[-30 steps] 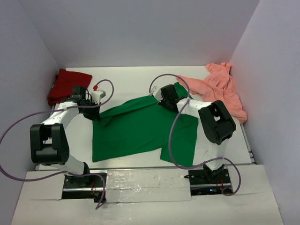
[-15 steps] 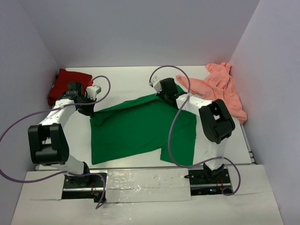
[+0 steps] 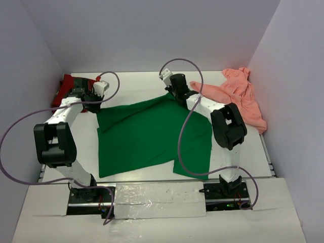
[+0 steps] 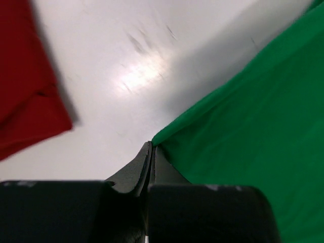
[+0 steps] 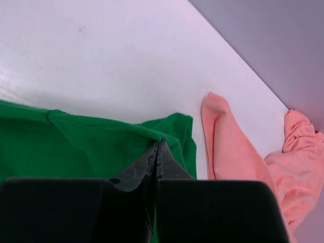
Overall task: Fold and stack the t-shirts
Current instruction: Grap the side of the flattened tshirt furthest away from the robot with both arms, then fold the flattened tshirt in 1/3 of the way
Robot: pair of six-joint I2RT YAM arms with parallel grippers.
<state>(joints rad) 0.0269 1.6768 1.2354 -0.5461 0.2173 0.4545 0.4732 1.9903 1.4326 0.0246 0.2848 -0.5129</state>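
**Green shirt pinched at both far corners**

The green shirt lies spread over the middle of the tabletop. The left pincer is clamped tight on its far-left corner. The right pincer is closed on a fold at its far-right edge.

From above, both sets of fingertips are hidden under the wrists, and only the wrist cameras show the grips. The right arm also covers a strip of the green cloth.

The red shirt sits in the far-left corner, partly behind the left arm. The left wrist view shows only a blurred, cut-off edge of it, apart from the green.

The pink shirt is bunched against the right wall. In the right wrist view its sleeve lies just beside the green cloth, and whether they touch is unclear.
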